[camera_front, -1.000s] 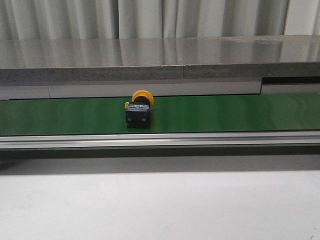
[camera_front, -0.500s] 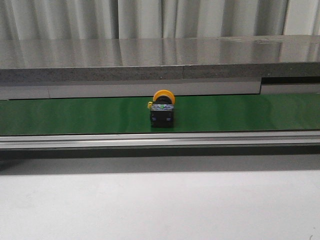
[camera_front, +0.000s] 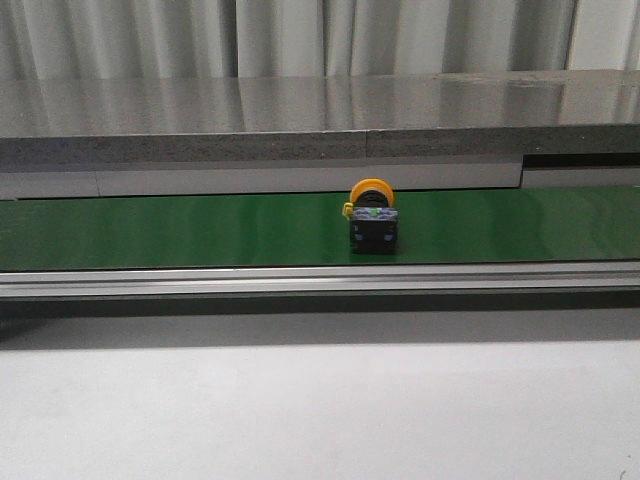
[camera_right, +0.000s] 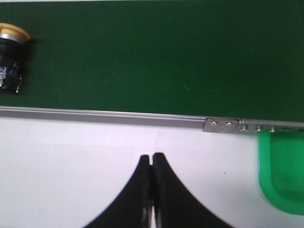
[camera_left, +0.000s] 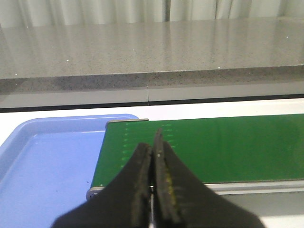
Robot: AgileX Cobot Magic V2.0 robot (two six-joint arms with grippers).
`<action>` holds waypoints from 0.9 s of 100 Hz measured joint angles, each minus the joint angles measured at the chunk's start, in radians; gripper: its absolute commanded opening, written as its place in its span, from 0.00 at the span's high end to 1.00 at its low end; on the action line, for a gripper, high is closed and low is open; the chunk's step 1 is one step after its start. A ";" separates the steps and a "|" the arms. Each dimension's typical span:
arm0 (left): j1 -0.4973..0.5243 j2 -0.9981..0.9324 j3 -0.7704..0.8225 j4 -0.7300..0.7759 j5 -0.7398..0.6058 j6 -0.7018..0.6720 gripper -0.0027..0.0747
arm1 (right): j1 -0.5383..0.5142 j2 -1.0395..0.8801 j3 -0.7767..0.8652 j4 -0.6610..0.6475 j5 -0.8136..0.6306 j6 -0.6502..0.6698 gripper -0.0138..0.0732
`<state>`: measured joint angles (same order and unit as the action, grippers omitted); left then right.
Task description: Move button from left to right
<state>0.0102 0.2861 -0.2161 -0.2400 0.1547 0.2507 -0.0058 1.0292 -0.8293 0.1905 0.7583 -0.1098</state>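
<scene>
The button [camera_front: 373, 218], a yellow-orange cap on a dark cube-like body, lies on the green conveyor belt [camera_front: 150, 230] a little right of the middle in the front view. It also shows at the edge of the right wrist view [camera_right: 10, 59]. My left gripper [camera_left: 153, 142] is shut and empty, over the belt's left end [camera_left: 213, 147]; the button is out of its view. My right gripper [camera_right: 152, 156] is shut and empty, over the white table in front of the belt [camera_right: 142, 57], apart from the button. Neither gripper shows in the front view.
A blue tray [camera_left: 42, 161] lies beside the belt's left end. A green bin [camera_right: 282, 171] sits in front of the belt's right part, below the metal end bracket [camera_right: 221, 125]. An aluminium rail [camera_front: 320, 278] edges the belt's front. A grey stone counter [camera_front: 320, 120] runs behind.
The button has travelled to the right along the belt, from left of the middle to right of it. No gripper touches it.
</scene>
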 measured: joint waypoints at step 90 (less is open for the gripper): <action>0.000 0.000 0.000 0.000 0.000 0.000 0.99 | 0.038 0.148 -0.053 0.089 -0.080 -0.010 0.16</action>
<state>0.0102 0.2861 -0.2161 -0.2400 0.1547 0.2507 0.0317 1.1771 -0.8821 0.2792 0.6784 -0.1202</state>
